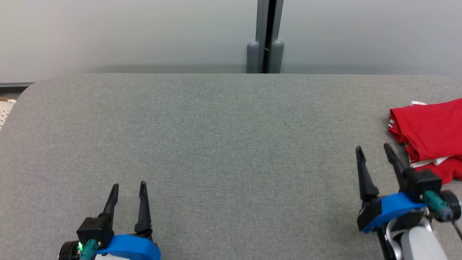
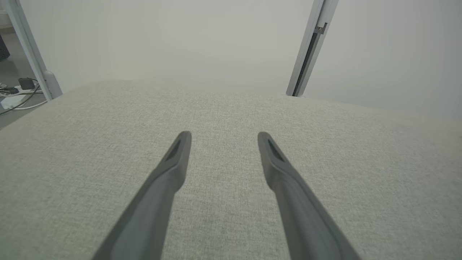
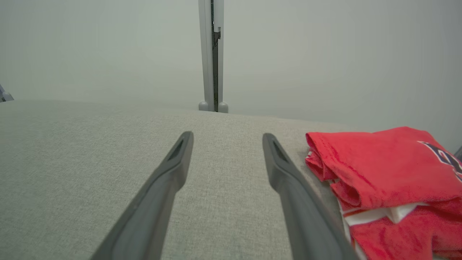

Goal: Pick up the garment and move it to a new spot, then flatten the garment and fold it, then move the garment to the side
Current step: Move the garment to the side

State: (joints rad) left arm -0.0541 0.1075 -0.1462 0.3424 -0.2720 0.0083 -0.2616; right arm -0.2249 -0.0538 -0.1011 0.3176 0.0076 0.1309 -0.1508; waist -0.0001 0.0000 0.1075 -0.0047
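A red garment point(image 1: 431, 131) with white trim lies folded in a bundle at the right edge of the grey table point(image 1: 223, 144); part of it runs out of the head view. In the right wrist view the garment point(image 3: 389, 169) sits just right of my fingers, with a dark print showing on its far right. My right gripper point(image 1: 373, 148) stands open over the table, close to the garment's left side and holding nothing. My left gripper point(image 1: 129, 186) is open at the lower left, far from the garment, with bare cloth between its fingers point(image 2: 173, 162).
A grey post point(image 1: 265, 36) rises behind the table's far edge in front of a pale wall. Cables point(image 2: 18, 94) lie on the floor past the table's left side. A pale perforated object point(image 1: 5, 110) shows at the far left edge.
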